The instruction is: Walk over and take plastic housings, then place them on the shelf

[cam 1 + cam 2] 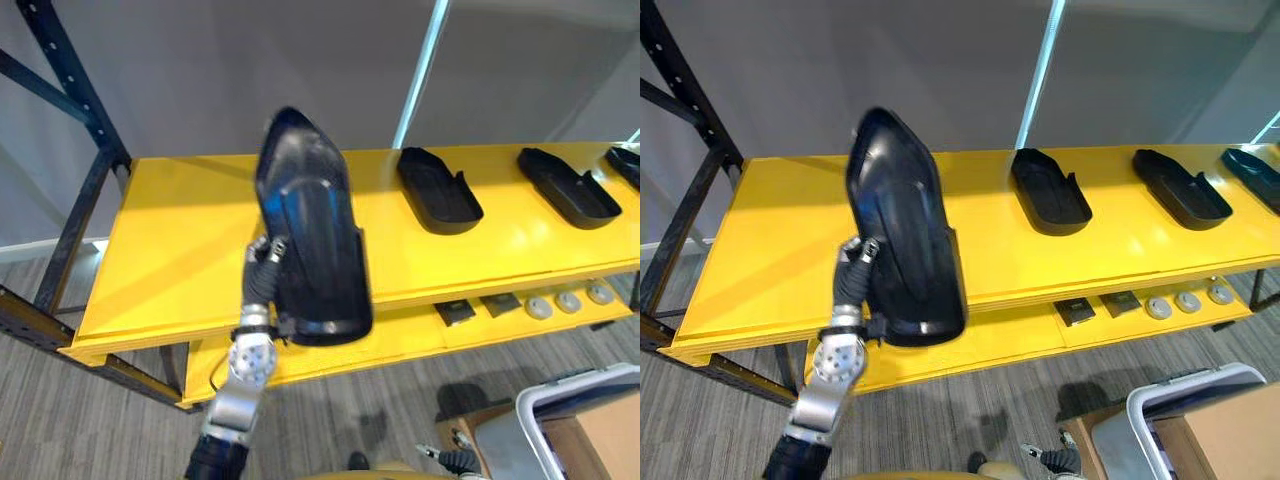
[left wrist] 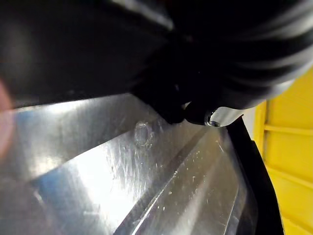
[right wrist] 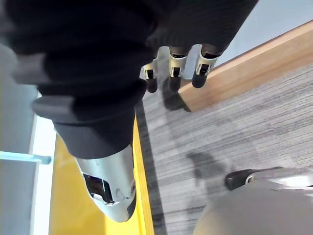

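Three black housings lie on the right half of the yellow shelf (image 1: 180,250), hollow side up and well apart from one another: the nearest housing (image 1: 438,190), the second housing (image 1: 567,187) and, at the view's right edge, the third housing (image 1: 628,165). The left half of the shelf is bare, from the black rack upright (image 1: 80,100) at its left end across to the nearest housing, and that is the widest open stretch I have. A grey wall stands close behind the back edge, with a pale pole (image 1: 420,70) rising behind the nearest housing. Below the front edge juts a lower shelf (image 1: 400,345) carrying small dark squares (image 1: 455,312) and grey discs (image 1: 570,298) toward its right. On the carpet at the lower right sits a grey bin (image 1: 575,385). My left hand (image 1: 262,265) holds the held housing (image 1: 310,230) up on end above the middle of the shelf. Its pointed end is high against the wall and its broad end hangs past the front edge. My left fingers (image 2: 171,111) are closed on it, with dark tips pressed to its glossy inner face and my hand on its left side. My right hand (image 3: 173,58) hangs low over the carpet, its fingers (image 3: 203,63) loose and holding nothing.
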